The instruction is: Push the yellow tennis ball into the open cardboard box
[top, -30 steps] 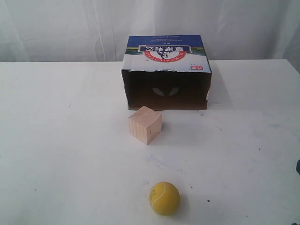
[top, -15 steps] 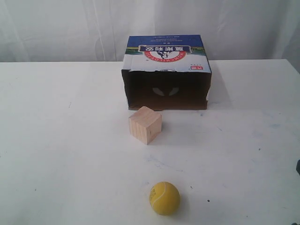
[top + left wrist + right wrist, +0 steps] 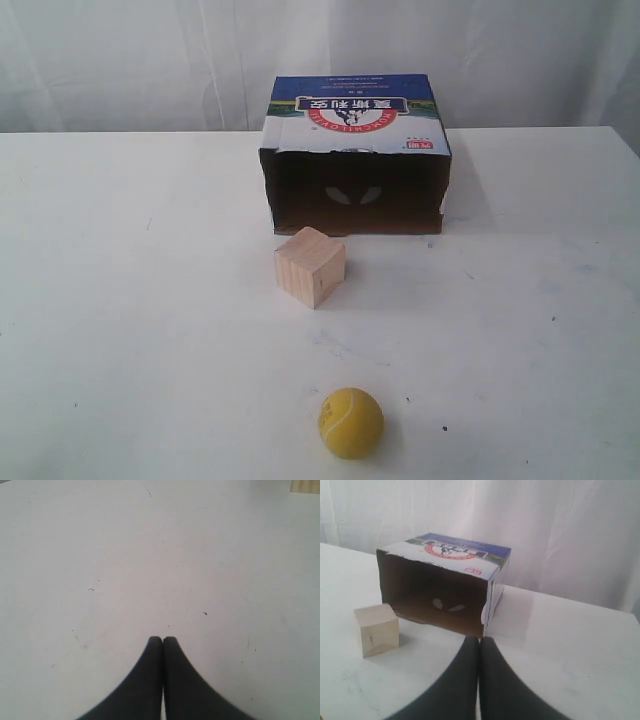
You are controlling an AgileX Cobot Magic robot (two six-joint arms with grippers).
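Spanning the scene, a white table (image 3: 120, 300), open cardboard box (image 3: 355, 125) on its side at the back, dark mouth facing forward, pale wooden cube (image 3: 310, 266) just before the box's mouth, yellow tennis ball (image 3: 351, 422) well in front of the box, past the cube, left gripper (image 3: 163, 641) and right gripper (image 3: 479, 640) both pinched closed on nothing.

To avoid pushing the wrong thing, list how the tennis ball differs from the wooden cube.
The tennis ball is round and yellow; the wooden cube is flat-sided and pale. The ball lies far from the cardboard box; the cube sits just before its opening. Both look similarly wide and rest on the table.
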